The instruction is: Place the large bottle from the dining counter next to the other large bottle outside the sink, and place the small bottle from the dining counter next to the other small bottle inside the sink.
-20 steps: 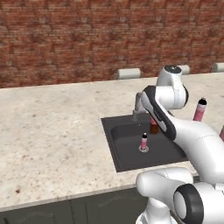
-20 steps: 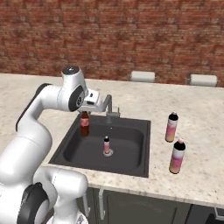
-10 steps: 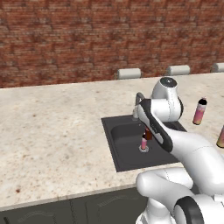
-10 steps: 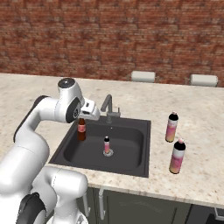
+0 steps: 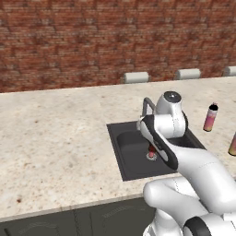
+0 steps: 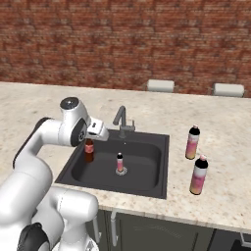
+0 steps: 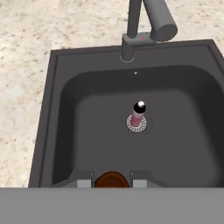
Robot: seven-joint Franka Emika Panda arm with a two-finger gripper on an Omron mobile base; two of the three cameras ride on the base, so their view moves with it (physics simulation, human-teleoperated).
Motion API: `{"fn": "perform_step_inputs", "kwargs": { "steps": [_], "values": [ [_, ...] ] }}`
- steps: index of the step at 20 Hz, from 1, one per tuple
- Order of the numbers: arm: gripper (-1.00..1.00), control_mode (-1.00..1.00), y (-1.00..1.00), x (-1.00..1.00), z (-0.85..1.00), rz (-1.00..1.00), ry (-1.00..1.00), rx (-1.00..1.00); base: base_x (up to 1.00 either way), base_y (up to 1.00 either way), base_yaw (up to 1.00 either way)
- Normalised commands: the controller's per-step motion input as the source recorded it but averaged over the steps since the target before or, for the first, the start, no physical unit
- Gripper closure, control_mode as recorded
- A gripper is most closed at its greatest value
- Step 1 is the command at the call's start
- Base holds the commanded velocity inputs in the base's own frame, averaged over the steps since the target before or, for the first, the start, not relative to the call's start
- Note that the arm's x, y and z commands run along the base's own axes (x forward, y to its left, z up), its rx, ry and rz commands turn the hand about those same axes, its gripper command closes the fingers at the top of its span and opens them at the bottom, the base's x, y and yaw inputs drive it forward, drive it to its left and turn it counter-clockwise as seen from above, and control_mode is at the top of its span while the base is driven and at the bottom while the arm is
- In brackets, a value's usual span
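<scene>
Right base view: pincer [image 6: 89, 142] clamps the small bottle [image 6: 89, 150] upright over the sink [image 6: 147, 184], for setting beside the other small bottle [image 6: 119, 162].

large bottle [image 5: 233, 144] cropped, small bottle [image 7: 112, 179] mostly hidden

Dark grey sink [image 6: 157, 147], speckled beige counter [image 6: 220, 186], red-brown brick wall [image 6: 122, 44]

— What are the surfaces like?
— The counter [image 6: 220, 162] is speckled beige stone, the wall [image 6: 122, 44] rough red brick.
— And the sink [image 7: 87, 131]?
— Matt dark grey, with a smooth grey faucet [image 7: 146, 26]. The small bottle [image 6: 89, 150] looks glossy brown-red.
</scene>
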Motion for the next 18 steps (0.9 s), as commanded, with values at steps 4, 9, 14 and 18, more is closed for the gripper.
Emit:
{"fn": "perform_step_inputs", "kwargs": {
  "steps": [4,9,14,18],
  "values": [
    [1.00,-1.00,0.10,0.00,-0.22,-0.03,-0.02,0.00,0.00,0.00,0.00],
    [1.00,-1.00,0.04,0.00,-0.21,-0.03,-0.03,0.00,0.00,0.00,0.00],
    [1.00,-1.00,0.03,0.00,-0.16,-0.02,-0.04,0.00,0.00,0.00,0.00],
    [1.00,-1.00,0.01,0.00,-0.16,-0.02,-0.04,0.00,0.00,0.00,0.00]
  ]
}}
